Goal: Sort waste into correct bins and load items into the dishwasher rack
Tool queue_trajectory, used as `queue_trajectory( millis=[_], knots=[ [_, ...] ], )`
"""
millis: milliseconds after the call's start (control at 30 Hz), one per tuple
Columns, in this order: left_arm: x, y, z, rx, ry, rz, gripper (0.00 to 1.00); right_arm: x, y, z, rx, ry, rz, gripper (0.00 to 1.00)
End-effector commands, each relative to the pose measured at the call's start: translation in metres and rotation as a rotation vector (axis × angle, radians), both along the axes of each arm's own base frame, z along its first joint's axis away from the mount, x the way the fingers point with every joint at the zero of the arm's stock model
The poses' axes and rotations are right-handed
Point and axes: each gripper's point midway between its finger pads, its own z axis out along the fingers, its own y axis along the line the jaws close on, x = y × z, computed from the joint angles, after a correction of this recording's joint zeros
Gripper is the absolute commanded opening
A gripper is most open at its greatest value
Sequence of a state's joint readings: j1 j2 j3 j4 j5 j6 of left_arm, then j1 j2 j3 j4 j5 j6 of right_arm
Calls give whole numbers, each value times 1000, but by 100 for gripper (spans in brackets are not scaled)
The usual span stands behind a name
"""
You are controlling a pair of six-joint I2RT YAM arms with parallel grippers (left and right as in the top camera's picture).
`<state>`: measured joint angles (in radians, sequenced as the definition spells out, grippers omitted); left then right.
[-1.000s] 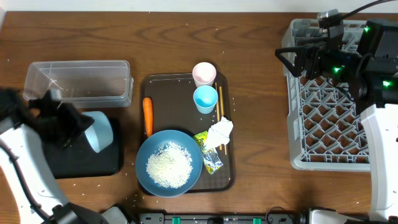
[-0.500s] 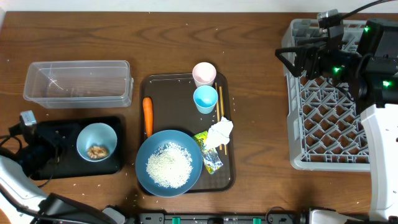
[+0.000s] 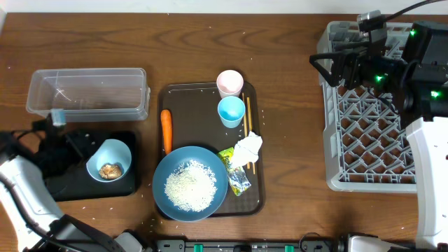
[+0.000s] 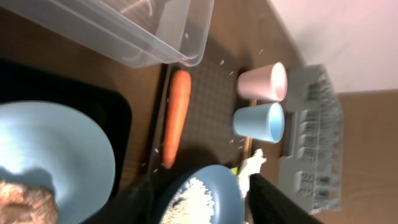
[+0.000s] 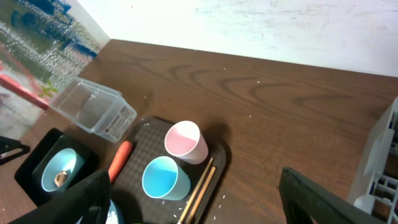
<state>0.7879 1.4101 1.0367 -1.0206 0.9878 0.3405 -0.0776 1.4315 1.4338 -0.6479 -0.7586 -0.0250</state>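
The small pale-blue bowl [image 3: 110, 159] stands on the black tray [image 3: 70, 185] with the brown lump [image 3: 110, 170] inside. My left gripper [image 3: 82, 145] is just left of it, open, nothing between its fingers [image 4: 140, 199]. On the brown serving tray [image 3: 203, 105] lie the carrot [image 3: 166, 131], pink cup [image 3: 229, 82], light-blue cup [image 3: 232, 111], chopsticks [image 3: 248, 126], napkin [image 3: 247, 149], wrapper [image 3: 237, 178] and the blue plate [image 3: 190, 183] heaped with rice. My right gripper [image 3: 329, 66] hangs open over the grey rack's [image 3: 367, 133] far left corner.
The clear tub [image 3: 87, 92] sits behind the black tray. Loose rice grains dot the wood around both trays. The right arm's body covers the rack's right side. Bare wood lies between the serving tray and the rack.
A second ago the left gripper held the pale-blue bowl tipped over the black tray. The bowl now stands there, and the jaws have opened. The right arm has not moved.
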Motion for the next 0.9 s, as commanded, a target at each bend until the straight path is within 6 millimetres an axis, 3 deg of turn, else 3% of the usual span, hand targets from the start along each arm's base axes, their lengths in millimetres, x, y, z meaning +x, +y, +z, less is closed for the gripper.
queue_trajectory(
  millis=[0,233,467,867],
  knots=[
    [3,-5,-21,99,150,-7,55,0,3,9,8,-11,3,80],
    [16,-18,-46,403,326,-44,63,0,1,6,-1,1,-9,81],
    [9,-17,-58,697,448,-56,68,4,-14,-9,-65,48,-96,83],
    [4,-9,-72,638,557,191,66,9,-26,-19,-118,68,-158,86]
  ],
)
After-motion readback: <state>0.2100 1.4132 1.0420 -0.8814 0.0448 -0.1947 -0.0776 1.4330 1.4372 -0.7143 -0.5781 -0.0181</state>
